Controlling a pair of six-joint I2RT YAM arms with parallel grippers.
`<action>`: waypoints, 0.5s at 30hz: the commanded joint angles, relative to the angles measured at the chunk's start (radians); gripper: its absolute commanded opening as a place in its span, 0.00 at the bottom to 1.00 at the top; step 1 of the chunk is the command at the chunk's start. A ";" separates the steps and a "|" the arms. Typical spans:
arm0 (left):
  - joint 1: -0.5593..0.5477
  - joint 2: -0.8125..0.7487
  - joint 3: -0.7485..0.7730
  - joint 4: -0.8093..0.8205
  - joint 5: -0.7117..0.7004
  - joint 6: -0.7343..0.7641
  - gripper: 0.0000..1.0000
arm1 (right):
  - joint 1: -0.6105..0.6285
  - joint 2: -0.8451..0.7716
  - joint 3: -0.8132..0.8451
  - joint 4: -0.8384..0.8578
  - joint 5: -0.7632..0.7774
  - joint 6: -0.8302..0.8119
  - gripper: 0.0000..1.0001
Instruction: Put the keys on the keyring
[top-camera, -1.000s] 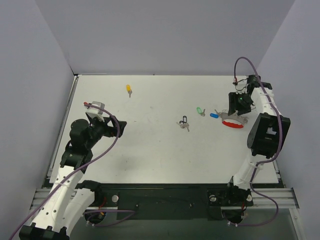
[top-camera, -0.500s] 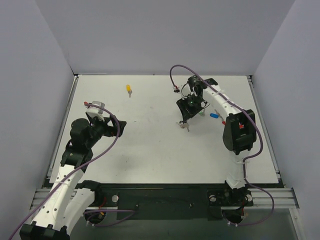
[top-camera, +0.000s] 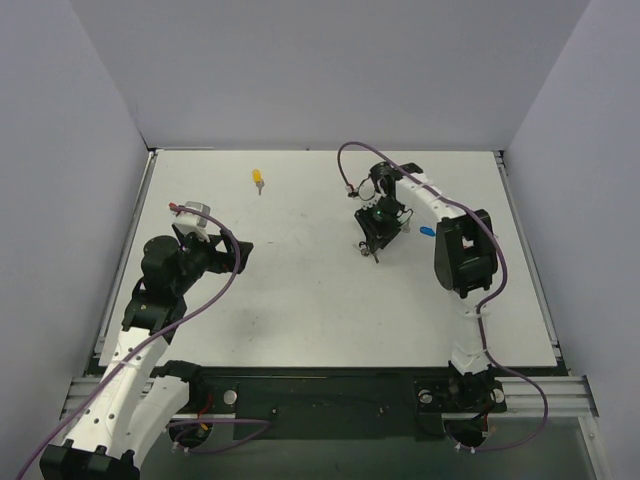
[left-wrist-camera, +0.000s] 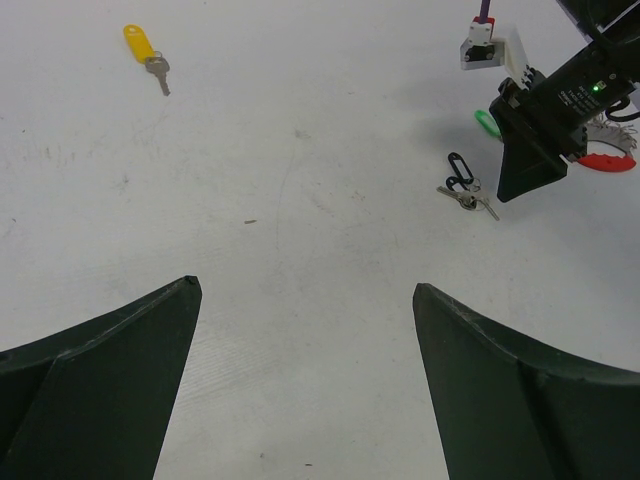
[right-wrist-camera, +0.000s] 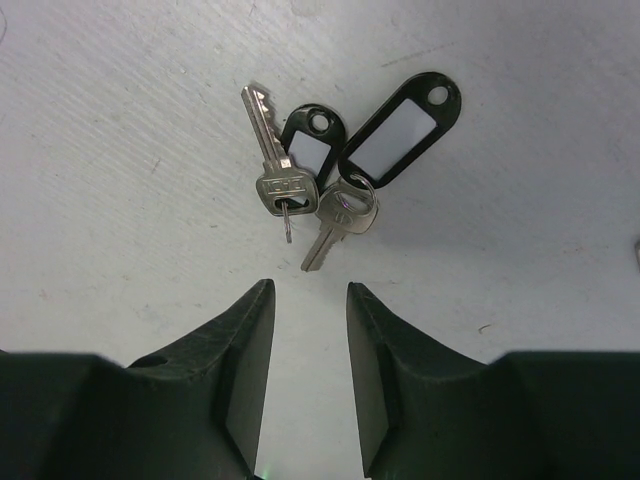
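Keys (left-wrist-camera: 465, 192) are lying loose on the desk (top-camera: 300, 300), others already threaded as far as I'm seeing: the yellow key (top-camera: 258, 178) far back, the blue key (top-camera: 428, 231) and green key (left-wrist-camera: 485, 121) near the red keyring (left-wrist-camera: 610, 161) sitting beyond the right arm. The right claw (right-wrist-camera: 310, 300) is hovering just short of the black-tagged pair (right-wrist-camera: 300, 190), fingers narrowly parted, gripping nothing. The left claw (left-wrist-camera: 305, 300) is gaping wide, empty. Only the left claw is waiting, I'd say.
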 joint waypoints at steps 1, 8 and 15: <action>0.007 -0.001 0.007 0.041 0.013 0.010 0.98 | 0.019 0.017 0.057 -0.058 -0.009 0.017 0.31; 0.007 0.001 0.006 0.042 0.013 0.010 0.98 | 0.030 0.072 0.116 -0.084 0.006 0.020 0.26; 0.007 0.003 0.004 0.042 0.015 0.009 0.98 | 0.042 0.089 0.120 -0.087 0.014 0.018 0.24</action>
